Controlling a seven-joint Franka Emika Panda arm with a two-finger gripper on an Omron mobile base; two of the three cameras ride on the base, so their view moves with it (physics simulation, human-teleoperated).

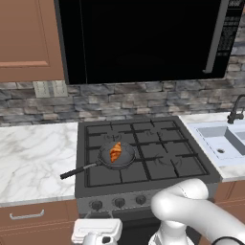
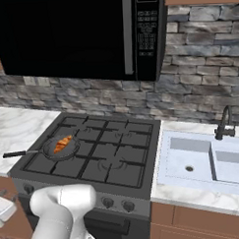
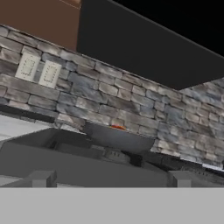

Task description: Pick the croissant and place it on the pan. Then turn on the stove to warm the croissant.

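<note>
The croissant (image 1: pixel 115 151) (image 2: pixel 62 143) lies inside the pan (image 1: pixel 125 158) (image 2: pixel 68 150), apart from the gripper. The pan sits on the front left burner of the stove (image 1: pixel 158 158) (image 2: pixel 113 156), its long black handle (image 1: pixel 79 170) pointing out to the left. Round knobs (image 1: pixel 118 202) (image 2: pixel 127 206) line the stove's front. My gripper (image 1: pixel 95 234) (image 3: pixel 111 179) hangs low in front of the stove's left knobs, below counter height, open and holding nothing. In the hand view the pan (image 3: pixel 118 135) appears side-on past the stove's front edge, with an orange sliver of croissant (image 3: pixel 117 127) at its rim.
A black microwave (image 1: pixel 143 38) (image 2: pixel 73 35) hangs over the stove. A white sink (image 1: pixel 222 139) (image 2: pixel 202 159) with a dark faucet (image 2: pixel 224 123) lies to the right. A marble counter (image 1: pixel 33 158) lies left, over a drawer (image 1: pixel 28 215). Wall outlets (image 3: pixel 39 71) sit in the stone backsplash.
</note>
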